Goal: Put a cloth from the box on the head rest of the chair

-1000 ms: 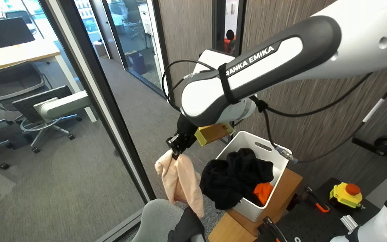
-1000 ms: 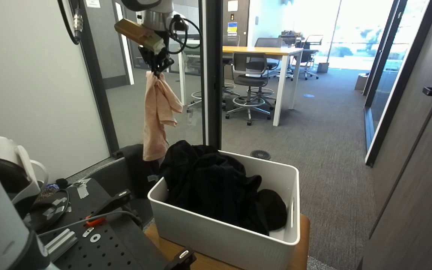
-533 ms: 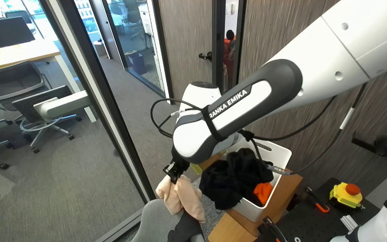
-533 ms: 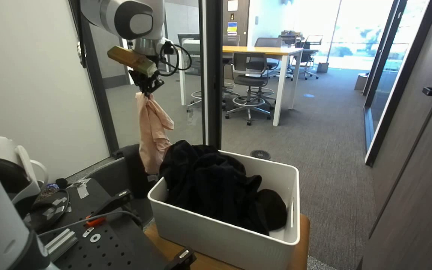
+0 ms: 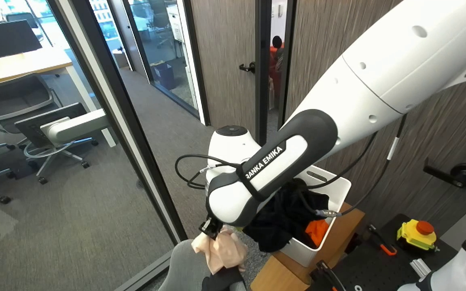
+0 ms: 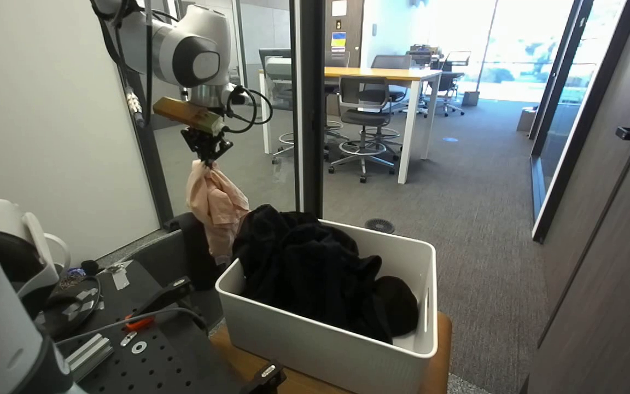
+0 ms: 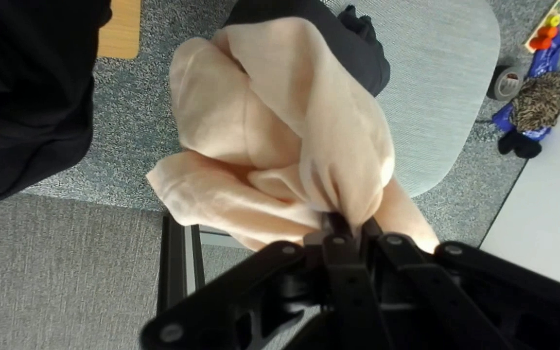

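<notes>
Half done prob., clamping pink cloth (image 5: 221, 251) in gripper (image 6: 209, 162) near chair back (image 5: 190, 266), left of box (image 6: 326, 350), needing drape + release.

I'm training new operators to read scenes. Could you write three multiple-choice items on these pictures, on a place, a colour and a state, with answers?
1. Where is the orange item relative to the white box?
A) under it
B) behind it
C) inside it

2. What colour is the cloth at the jaws?
A) peach
B) blue
C) green

3. How do the jaws stand?
A) wide open
B) shut on the cloth
C) shut on nothing

1: C, because in an exterior view it shows within the box's rim, next to black fabric.
2: A, because its pale peach shows in all three views.
3: B, because in the wrist view the cloth bunches into folds where they pinch it.
</notes>
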Controlling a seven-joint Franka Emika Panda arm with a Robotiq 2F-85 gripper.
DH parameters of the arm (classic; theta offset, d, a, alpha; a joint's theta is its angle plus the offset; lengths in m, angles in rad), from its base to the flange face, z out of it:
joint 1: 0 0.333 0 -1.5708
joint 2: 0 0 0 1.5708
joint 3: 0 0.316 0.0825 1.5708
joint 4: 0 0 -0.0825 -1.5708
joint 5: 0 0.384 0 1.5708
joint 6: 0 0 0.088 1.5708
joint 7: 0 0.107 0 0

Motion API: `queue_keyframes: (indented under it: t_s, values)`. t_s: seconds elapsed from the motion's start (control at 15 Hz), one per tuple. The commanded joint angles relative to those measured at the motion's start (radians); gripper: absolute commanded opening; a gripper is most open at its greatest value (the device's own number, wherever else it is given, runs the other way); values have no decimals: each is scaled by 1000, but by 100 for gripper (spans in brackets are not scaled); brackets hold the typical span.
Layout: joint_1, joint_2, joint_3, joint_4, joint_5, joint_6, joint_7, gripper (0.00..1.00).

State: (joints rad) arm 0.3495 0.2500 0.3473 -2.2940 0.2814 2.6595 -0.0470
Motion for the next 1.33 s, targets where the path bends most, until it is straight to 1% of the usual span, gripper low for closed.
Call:
queue_keyframes:
  t_s: [0.0,0.53,0.73,1.07,1.13,1.2,1.27]
  values:
    - [34,42,4,46,-83,23,79,7]
    - [134,148,-3,137,-227,32,171,7]
    - [149,191,-11,161,-253,26,179,7]
    - [153,243,-25,200,-261,11,177,7]
    - [151,245,-28,205,-260,7,177,15]
    - [148,248,-31,210,-258,2,176,34]
    - [148,252,-36,216,-258,-2,177,41]
